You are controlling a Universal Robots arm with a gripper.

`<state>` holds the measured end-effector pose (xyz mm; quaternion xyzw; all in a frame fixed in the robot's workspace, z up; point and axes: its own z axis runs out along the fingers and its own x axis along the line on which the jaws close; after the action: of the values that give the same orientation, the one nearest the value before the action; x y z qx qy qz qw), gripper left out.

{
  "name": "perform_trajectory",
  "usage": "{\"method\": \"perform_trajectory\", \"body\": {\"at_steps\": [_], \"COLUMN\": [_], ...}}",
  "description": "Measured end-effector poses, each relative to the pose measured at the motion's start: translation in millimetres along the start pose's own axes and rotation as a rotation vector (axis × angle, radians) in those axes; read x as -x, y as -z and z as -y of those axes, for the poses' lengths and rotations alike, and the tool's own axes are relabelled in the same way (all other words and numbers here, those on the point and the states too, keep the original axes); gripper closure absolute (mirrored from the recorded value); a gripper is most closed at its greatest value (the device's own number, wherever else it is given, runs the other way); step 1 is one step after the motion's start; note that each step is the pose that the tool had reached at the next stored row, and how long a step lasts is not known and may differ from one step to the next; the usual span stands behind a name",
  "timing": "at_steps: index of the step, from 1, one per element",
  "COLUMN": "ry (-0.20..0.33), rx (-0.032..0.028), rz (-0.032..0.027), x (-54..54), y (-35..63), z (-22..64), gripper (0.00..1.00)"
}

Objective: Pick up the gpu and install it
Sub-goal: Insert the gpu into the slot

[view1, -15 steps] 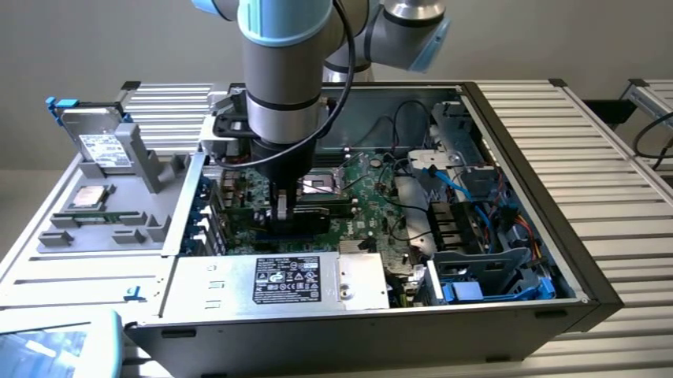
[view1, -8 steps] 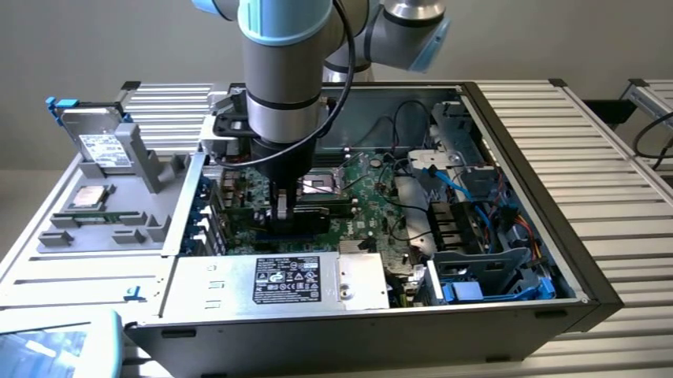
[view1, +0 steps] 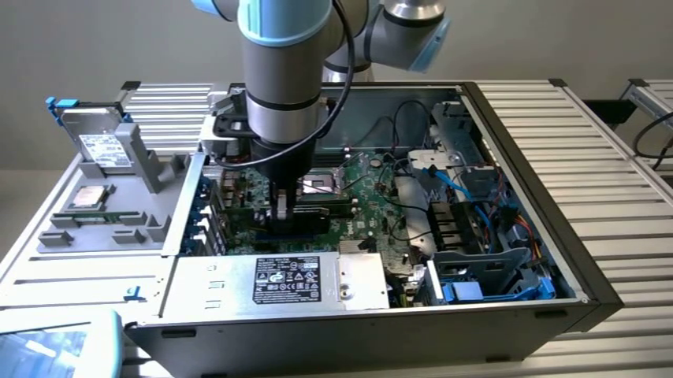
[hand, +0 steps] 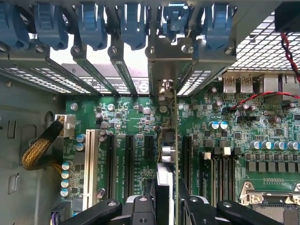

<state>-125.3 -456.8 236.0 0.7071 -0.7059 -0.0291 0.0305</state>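
Observation:
The gpu (hand: 167, 140) shows edge-on in the wrist view. It stands upright over an expansion slot of the green motherboard (hand: 131, 117), and its silver end bracket (hand: 165, 89) reaches the case's rear slot openings. My gripper (hand: 166, 202) is shut on the gpu, with one black finger (hand: 149, 199) on each side of its near end. In the exterior view the gripper (view1: 284, 211) reaches straight down into the open computer case (view1: 526, 102), and the dark card (view1: 299, 227) sits low at the board beneath it.
Blue slot clips (hand: 133, 23) line the case's rear wall. A braided cable (hand: 40, 150) lies beside the slots. The CPU socket (view1: 318, 187), the power supply (view1: 284, 279) and blue cables (view1: 462, 185) crowd the case. A grey holder (view1: 105, 205) outside it carries a labelled drive (view1: 102, 147).

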Motion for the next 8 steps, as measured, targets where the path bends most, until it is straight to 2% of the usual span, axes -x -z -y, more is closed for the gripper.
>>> {"method": "perform_trajectory", "body": {"at_steps": [8], "ry": [0.0], "rx": [0.0004], "rz": [-0.0002], "x": [0.2], "y": [-0.3], "z": [-0.9], "gripper": [0.72]}}
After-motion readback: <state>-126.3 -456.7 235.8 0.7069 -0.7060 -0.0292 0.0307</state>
